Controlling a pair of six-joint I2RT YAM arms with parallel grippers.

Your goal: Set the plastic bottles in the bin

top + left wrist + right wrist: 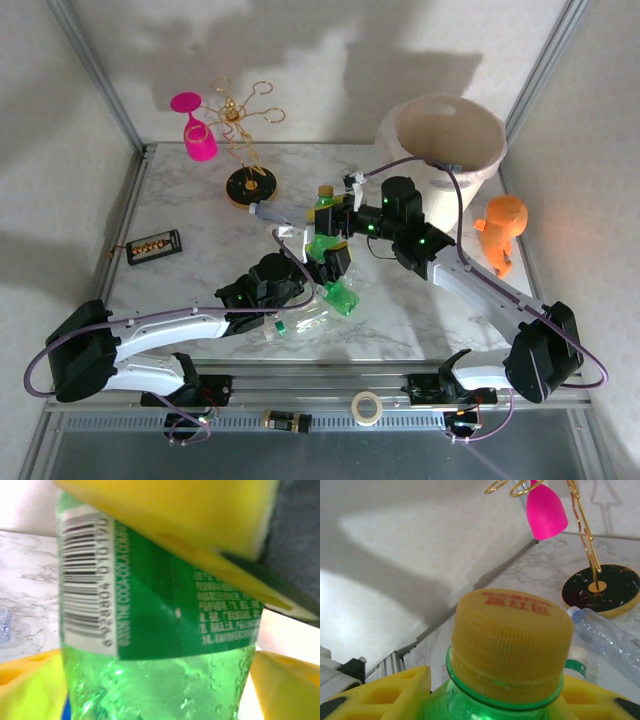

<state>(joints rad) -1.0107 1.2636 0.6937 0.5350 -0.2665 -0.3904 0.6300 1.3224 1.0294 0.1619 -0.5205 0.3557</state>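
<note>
My right jaws clamp the green bottle (pixel 465 707) at the neck, under its yellow cap (pixel 512 640). My left jaws stand apart around its labelled body. Bottle over mid table (pixel 200 200), left of the bin (pixel 400 120).

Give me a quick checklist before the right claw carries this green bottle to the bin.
1. Right claw closed on green bottle neck: ok.
2. Left claw clear of the bottle: not ok, its pads flank the body.
3. Cap on: ok.
4. Bin mouth open: ok.
5. Right arm's cable clear of bin rim: cannot tell.
</note>
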